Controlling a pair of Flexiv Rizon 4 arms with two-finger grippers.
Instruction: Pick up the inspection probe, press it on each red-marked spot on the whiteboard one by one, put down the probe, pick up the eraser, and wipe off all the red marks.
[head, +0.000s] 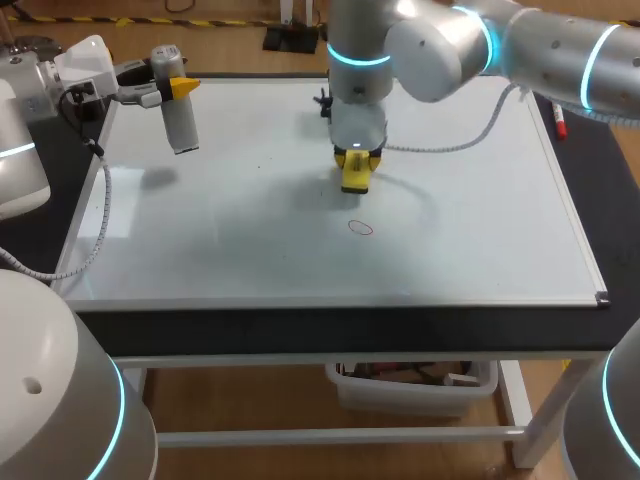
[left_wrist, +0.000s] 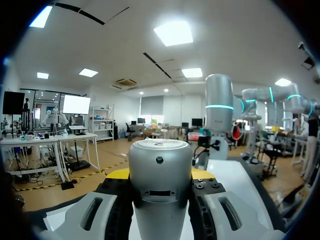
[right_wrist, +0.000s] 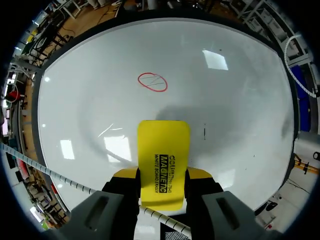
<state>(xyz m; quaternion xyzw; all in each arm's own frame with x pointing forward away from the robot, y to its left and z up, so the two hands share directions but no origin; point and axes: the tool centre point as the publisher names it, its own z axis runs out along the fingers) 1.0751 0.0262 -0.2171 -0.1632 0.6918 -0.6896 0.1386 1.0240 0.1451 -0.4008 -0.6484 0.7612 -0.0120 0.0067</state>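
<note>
Right gripper (right_wrist: 162, 182) was closed on the yellow eraser (right_wrist: 163, 160), both yellow-tipped fingers clamped against its sides, with the pad sticking out ahead of them towards the whiteboard (head: 250, 240). From that I judged we were in the wiping stage, the last part of the job. Only one red mark (right_wrist: 152, 81) showed on the board in any view, a small oval with a stroke through it, so as far as I could see that was all that remained to clean. It lay ahead of the eraser, near but clearly apart from it, with bare white board between the two. In the head view the same mark sat nearer the front edge than the gripper did. I could not tell whether the eraser was touching the surface or hanging just above it. A soft shadow lay around its front end. One step looked out of order to me: the inspection probe (head: 180, 125) had not been put down. The left gripper (head: 170, 88) was gripping it from both sides, the grey cylinder held above the far left corner of the board, well apart from the mark, its shadow falling on the board beneath it. To my mind, what was left was to wipe that single mark and set the probe down.
</note>
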